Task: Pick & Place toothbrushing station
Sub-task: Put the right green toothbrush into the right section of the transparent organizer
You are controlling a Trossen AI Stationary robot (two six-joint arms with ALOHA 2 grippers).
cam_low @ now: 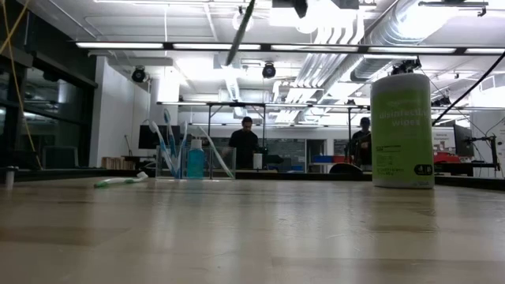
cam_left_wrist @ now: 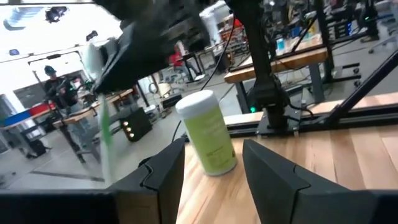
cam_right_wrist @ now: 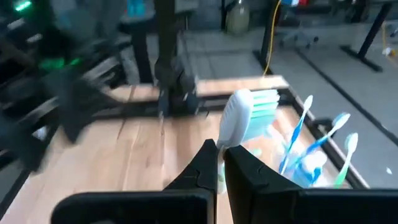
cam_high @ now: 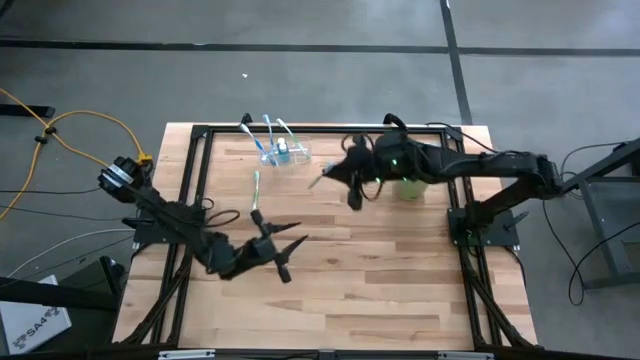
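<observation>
Our right gripper [cam_right_wrist: 221, 163] pinches a toothbrush [cam_right_wrist: 242, 115] head-up to the right of the station [cam_high: 285, 153], yet to slot it in, while our left gripper [cam_high: 290, 254] waits spread and empty.

In my right wrist view, my right tool [cam_right_wrist: 221, 163] pinches a white-and-green toothbrush [cam_right_wrist: 244, 118], but my own dark fingers [cam_right_wrist: 198, 165] cover its handle; only the head shows. The small clear plastic holder [cam_right_wrist: 310, 167] is partly hidden in that picture behind blue toothbrushes. The other arm there is a dark smear. From above, my right arm covers most of the light green cylindrical canister [cam_high: 411, 187], and what my right tool grips is too small to make out. In the left wrist view, the far arm [cam_left_wrist: 155, 31] is blurred. At tabletop height my left tool doesn't appear; the canister's print [cam_low: 402, 118] is unreadable.
</observation>
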